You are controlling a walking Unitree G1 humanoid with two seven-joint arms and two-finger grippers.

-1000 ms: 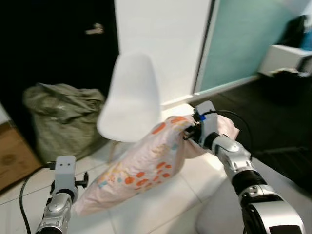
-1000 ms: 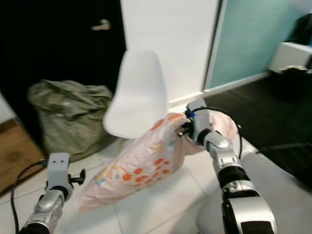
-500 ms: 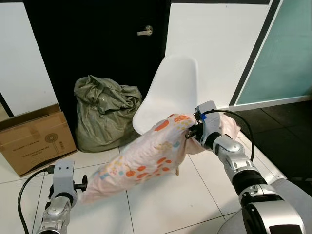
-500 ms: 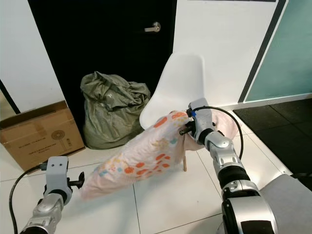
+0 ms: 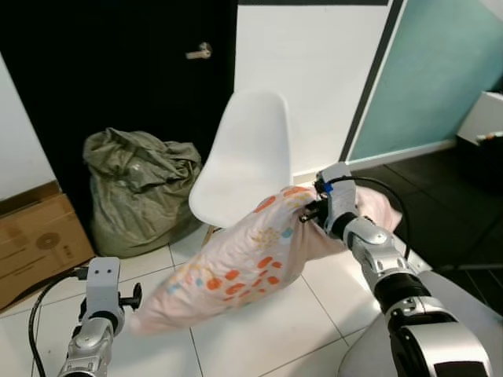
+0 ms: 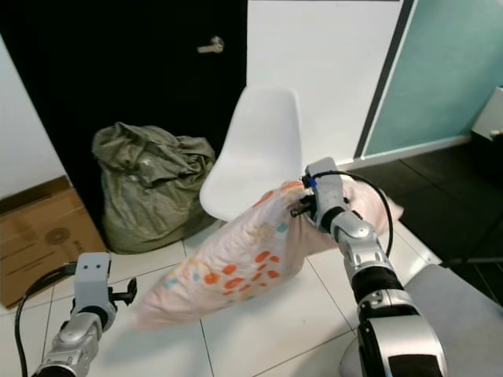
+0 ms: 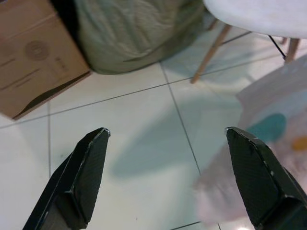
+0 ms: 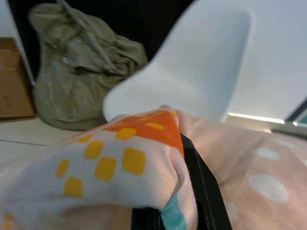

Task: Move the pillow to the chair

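Showing the head views first: the right tool (image 5: 316, 210) is clamped on the upper end of the pillow (image 5: 244, 263), which hangs in the air just in front of the chair (image 5: 240, 161). The pillow's long axis slopes down from that grip toward the left tool (image 6: 126, 294), whose fingers are hidden here. Its lower end floats above the floor (image 5: 244, 338), near the left arm. The seat lies just beyond and above the pillow's middle, so the carrying arm appears the nearer one. A green sack (image 5: 134, 188) and a cardboard box (image 5: 31, 243) stand by the wall.

Left wrist view: the left tool's fingers (image 7: 81, 177) are spread wide, holding nothing; the pillow's corner lies beside one.

Right wrist view: black fingers (image 8: 201, 182) pinch folded fabric, the chair seat directly ahead.
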